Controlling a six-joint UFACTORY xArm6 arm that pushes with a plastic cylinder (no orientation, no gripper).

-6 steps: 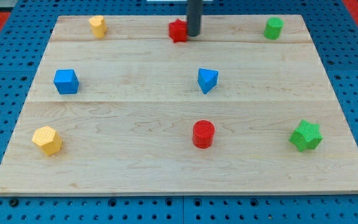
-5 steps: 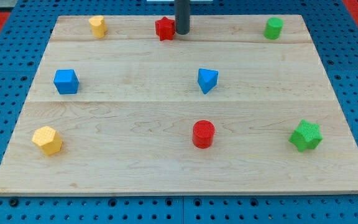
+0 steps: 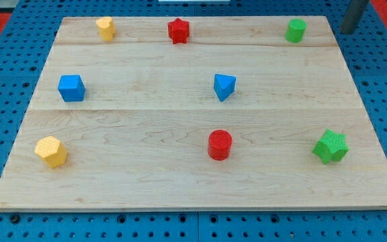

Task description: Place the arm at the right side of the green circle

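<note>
The green circle (image 3: pixel 296 30) is a short green cylinder at the view's top right of the wooden board (image 3: pixel 193 175). My tip (image 3: pixel 349 30) is the lower end of a dark rod at the view's top right corner. It stands to the right of the green circle, just off the board's right edge, with a clear gap between them.
A red star (image 3: pixel 178 30) and a yellow block (image 3: pixel 105 28) sit along the top. A blue cube (image 3: pixel 71 87) and a blue triangle (image 3: pixel 224 86) lie mid-board. A yellow hexagon (image 3: pixel 51 151), a red cylinder (image 3: pixel 220 144) and a green star (image 3: pixel 331 146) lie near the bottom.
My tip pushed the red star a little to the left, then swept far right from beside it to the right of the green circle.
</note>
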